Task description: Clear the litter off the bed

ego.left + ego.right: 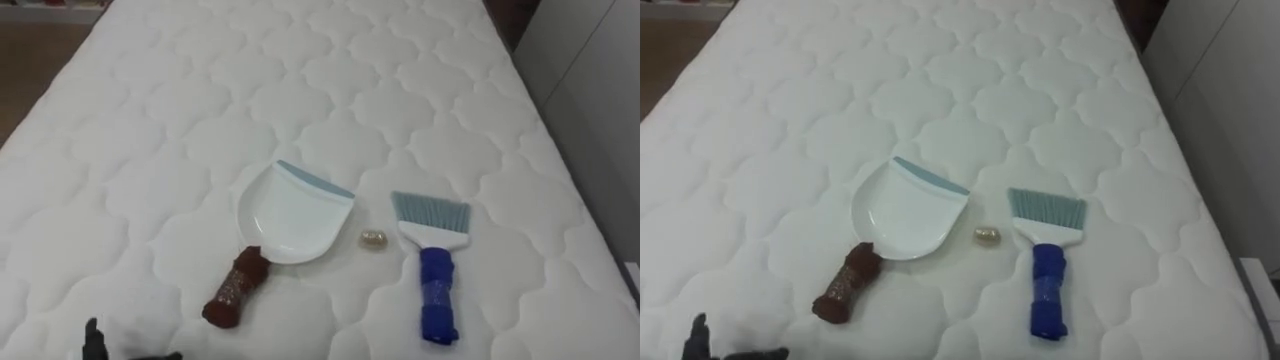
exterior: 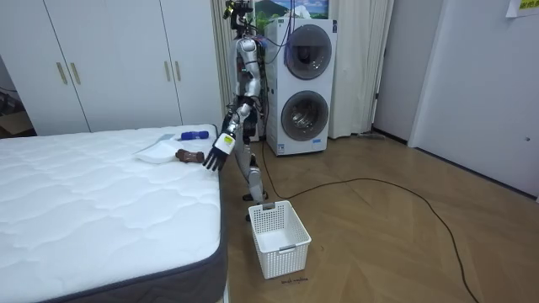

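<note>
a small pellet (image 1: 373, 239) lies on the bed (image 1: 300, 90) between dustpan (image 1: 292, 215) and brush (image 1: 435, 262).

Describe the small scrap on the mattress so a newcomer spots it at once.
On the white quilted mattress lie a white dustpan with a brown handle and a blue-handled brush, side by side. In the gap between them sits a small tan lump, rounded, by far the smallest thing there, touching neither tool.
</note>
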